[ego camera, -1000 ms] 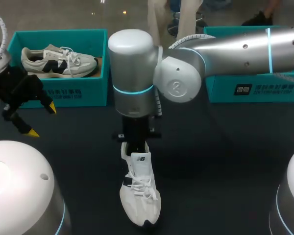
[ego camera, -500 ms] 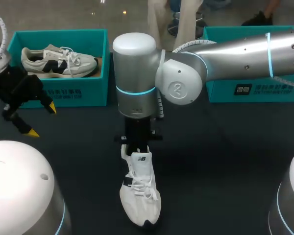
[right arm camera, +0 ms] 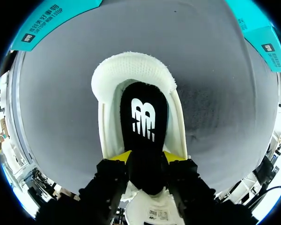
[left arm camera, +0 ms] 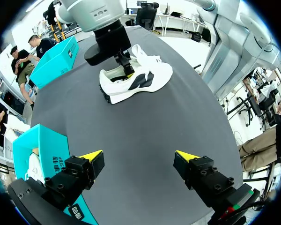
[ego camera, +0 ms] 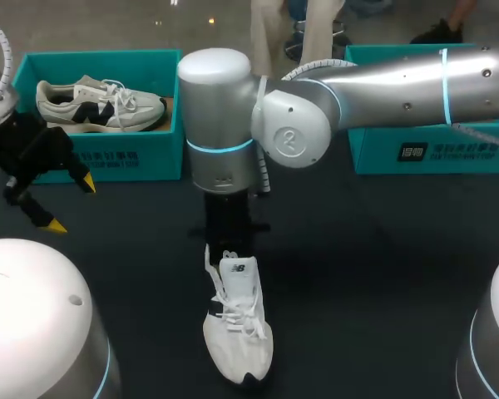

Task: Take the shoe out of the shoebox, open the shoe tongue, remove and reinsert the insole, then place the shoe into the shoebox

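Both left fingers (left arm camera: 91,155) stand wide apart above the dark surface (ego camera: 382,274), holding nothing, just before the left shoebox (ego camera: 154,162). At the middle the white shoe (ego camera: 237,332) lies on the surface. The right fingers (right arm camera: 122,157) are closed on the front of its opening by the tongue.

A robotics lab: a silver robot arm (ego camera: 399,83) hangs over a dark counter (ego camera: 382,274) carrying teal shoeboxes (ego camera: 108,158).
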### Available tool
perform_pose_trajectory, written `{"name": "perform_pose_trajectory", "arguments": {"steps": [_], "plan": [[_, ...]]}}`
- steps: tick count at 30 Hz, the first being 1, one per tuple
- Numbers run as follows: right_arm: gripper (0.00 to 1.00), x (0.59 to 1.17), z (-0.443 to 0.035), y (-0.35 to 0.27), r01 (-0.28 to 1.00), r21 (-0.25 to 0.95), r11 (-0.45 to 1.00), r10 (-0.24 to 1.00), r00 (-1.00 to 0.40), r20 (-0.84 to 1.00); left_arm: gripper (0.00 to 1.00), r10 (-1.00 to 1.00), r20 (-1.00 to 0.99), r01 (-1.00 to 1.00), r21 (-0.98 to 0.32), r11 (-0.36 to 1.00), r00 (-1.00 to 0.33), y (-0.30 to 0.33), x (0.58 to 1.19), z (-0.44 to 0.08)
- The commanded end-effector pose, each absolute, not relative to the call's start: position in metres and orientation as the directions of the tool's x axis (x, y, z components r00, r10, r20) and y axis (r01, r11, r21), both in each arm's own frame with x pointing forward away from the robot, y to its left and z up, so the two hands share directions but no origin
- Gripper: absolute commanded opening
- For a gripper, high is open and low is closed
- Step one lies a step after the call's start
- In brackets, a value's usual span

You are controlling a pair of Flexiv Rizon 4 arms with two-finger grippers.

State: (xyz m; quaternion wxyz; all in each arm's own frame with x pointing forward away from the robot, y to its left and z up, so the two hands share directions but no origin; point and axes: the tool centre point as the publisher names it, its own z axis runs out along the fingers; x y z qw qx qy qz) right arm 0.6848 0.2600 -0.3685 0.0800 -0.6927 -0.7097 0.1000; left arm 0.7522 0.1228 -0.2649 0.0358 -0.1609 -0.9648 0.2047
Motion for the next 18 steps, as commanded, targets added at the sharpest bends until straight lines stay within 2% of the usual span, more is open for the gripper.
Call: {"name": "perform_pose_trajectory", "arguments": {"steps": [1, 3, 5, 8, 10, 14, 18], "plan": [[0.48, 0.6848, -0.3713, 0.2624, 0.967, -0.255, 0.018, 0.999, -0.026, -0.026, 1.00, 0.325, 0.003, 0.296, -0.406, 0.865, -0.946, 0.1234, 0.7516, -0.2649], [0.54, 0.6846, -0.3713, 0.2624, 0.966, -0.256, 0.018, 0.999, -0.026, -0.026, 1.00, 0.325, 0.003, 0.296, -0.406, 0.865, -0.946, 0.1234, 0.7516, -0.2649], [0.79, 0.6845, -0.3713, 0.2624, 0.966, -0.257, 0.017, 0.999, -0.025, -0.027, 1.00, 0.325, 0.003, 0.296, -0.406, 0.865, -0.946, 0.1234, 0.7516, -0.2649], [0.85, 0.6834, -0.3719, 0.2628, 0.966, -0.258, 0.015, 0.999, -0.022, -0.025, 1.00, 0.325, 0.003, 0.296, -0.406, 0.865, -0.946, 0.1234, 0.7516, -0.2649], [0.94, 0.6830, -0.3721, 0.2628, 0.966, -0.258, 0.013, 1.000, -0.020, -0.024, 1.00, 0.325, 0.003, 0.296, -0.406, 0.865, -0.946, 0.1234, 0.7516, -0.2649], [1.00, 0.6826, -0.3720, 0.2630, 0.966, -0.257, 0.010, 1.000, -0.017, -0.024, 1.00, 0.325, 0.003, 0.296, -0.406, 0.865, -0.946, 0.1234, 0.7516, -0.2649], [1.00, 0.6824, -0.3720, 0.2641, 0.966, -0.257, 0.009, 1.000, -0.015, -0.023, 1.00, 0.325, 0.003, 0.296, -0.406, 0.865, -0.946, 0.1234, 0.7516, -0.2649]]}}
